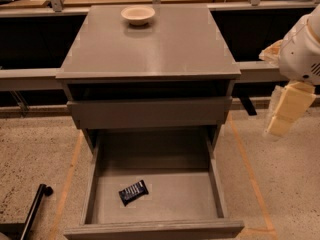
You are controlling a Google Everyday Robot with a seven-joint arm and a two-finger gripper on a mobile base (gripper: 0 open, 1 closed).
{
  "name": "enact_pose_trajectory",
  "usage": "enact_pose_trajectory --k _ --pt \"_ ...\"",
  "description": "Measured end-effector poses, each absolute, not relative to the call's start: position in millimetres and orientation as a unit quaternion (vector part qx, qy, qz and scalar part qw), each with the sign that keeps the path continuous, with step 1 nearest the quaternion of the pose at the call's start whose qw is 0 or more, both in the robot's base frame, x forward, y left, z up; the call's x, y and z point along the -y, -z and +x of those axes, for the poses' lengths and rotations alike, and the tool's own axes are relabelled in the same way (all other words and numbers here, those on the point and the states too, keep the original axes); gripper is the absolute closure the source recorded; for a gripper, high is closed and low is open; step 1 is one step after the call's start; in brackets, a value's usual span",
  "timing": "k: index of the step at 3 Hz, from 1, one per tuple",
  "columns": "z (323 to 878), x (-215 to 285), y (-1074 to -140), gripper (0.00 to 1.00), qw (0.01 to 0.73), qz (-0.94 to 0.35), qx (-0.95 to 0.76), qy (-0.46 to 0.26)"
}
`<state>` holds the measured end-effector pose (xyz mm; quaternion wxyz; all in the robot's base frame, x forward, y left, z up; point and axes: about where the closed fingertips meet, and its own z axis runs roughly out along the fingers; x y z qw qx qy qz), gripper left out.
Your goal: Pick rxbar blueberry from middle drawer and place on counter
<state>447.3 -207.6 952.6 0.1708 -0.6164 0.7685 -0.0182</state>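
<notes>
The rxbar blueberry [133, 192], a small dark wrapped bar, lies flat on the floor of the middle drawer [200, 194], left of centre and near the front. That drawer is pulled wide open at the bottom of the cabinet. The counter [150, 49] is the flat grey cabinet top above it. My gripper [285, 115] hangs in the air at the right edge of the view, beside the cabinet's right side at about the upper drawer's height. It is well apart from the bar, and nothing shows in it.
A cream round bowl [138, 15] stands at the back of the counter. The shallower upper drawer [150, 112] is partly pulled out above the open one. A black pole [35, 209] leans at the lower left. Long grey ledges run behind the cabinet on both sides.
</notes>
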Motion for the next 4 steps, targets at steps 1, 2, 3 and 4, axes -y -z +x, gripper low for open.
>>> enact_pose_trajectory --k 1,2,3,4 --pt "459 191 -914 0.0 0.18 -0.64 -0.747 -0.004" --pt "476 168 -862 0.0 0.185 -0.649 -0.737 -0.028" --pt "480 166 -857 0.0 0.19 -0.648 -0.737 -0.028" --pt "480 162 -844 0.0 0.177 -0.641 -0.746 -0.037"
